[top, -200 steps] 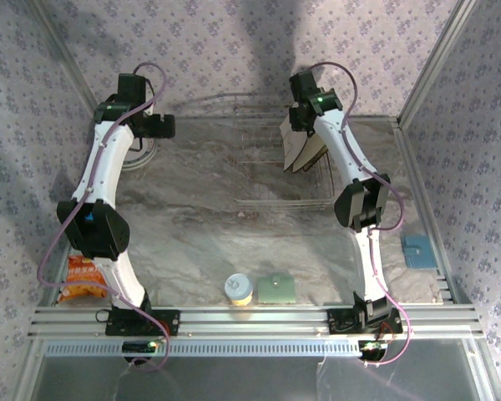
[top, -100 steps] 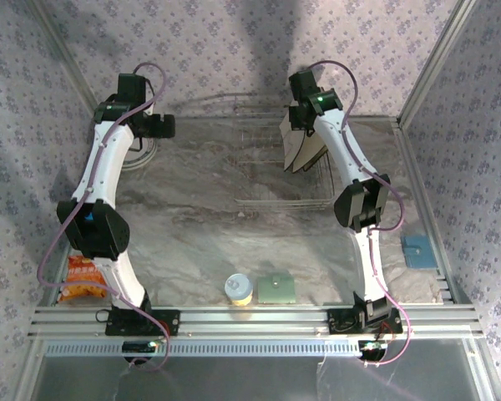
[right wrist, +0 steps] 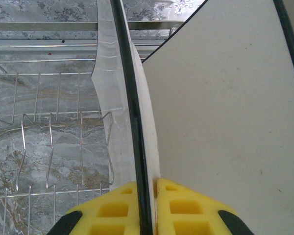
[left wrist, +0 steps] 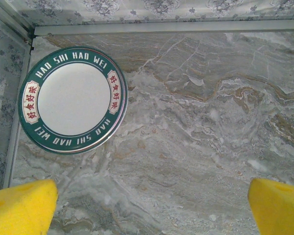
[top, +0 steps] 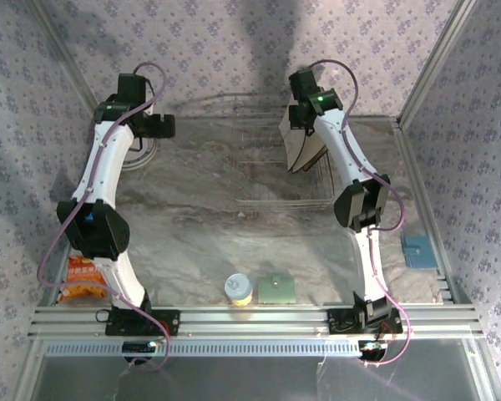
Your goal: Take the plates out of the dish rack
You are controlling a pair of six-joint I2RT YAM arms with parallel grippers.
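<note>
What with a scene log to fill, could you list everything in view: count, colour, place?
dish rack: one, silver wire, far middle
square plates: at least three, cream, dark rims, upright in rack's right end
round plate: one, white, green lettered rim, far left
cup: one, yellowish, near middle
pad: one, green, beside cup
blue item: one, right edge
snack bag: one, orange, near left
left end effector: yellow pads, open, hovering near round plate
right end effector: yellow pads, shut on one square plate's edge
</note>
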